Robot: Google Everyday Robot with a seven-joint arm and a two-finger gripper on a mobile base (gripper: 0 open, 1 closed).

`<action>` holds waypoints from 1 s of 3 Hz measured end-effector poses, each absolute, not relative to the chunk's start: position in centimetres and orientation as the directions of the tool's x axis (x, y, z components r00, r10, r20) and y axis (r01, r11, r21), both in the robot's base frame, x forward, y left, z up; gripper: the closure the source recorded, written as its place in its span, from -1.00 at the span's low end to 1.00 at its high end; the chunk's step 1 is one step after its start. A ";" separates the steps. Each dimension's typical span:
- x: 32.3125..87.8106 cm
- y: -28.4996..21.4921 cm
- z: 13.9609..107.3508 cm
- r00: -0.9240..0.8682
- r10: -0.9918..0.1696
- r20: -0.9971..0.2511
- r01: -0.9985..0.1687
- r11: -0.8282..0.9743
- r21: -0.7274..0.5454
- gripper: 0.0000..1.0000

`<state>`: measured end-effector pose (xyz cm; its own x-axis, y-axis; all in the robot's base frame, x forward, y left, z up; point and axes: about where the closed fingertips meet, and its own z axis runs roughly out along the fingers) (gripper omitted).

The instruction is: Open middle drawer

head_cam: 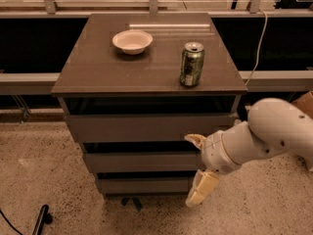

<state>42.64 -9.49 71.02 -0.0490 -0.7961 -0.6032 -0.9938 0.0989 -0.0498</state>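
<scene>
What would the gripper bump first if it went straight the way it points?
Likely the middle drawer, near its right end. The gripper beside it points at its front; depth is unclear.

light dim, warm | brightest beyond dark brown counter's [98, 67] far edge | pale glare streak [168, 27] near that edge | cream two-finger gripper [198, 166], spread, below front-right corner, softly lit
</scene>
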 end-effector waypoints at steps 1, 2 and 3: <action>43.9 -9.6 70.5 -0.030 -0.724 -0.689 -0.982 0.151 -0.116 -1.00; 43.9 -10.1 70.5 -0.028 -0.735 -0.678 -0.981 0.152 -0.124 -1.00; 45.2 -8.4 65.3 -0.029 -0.698 -0.716 -0.990 0.120 -0.076 -1.00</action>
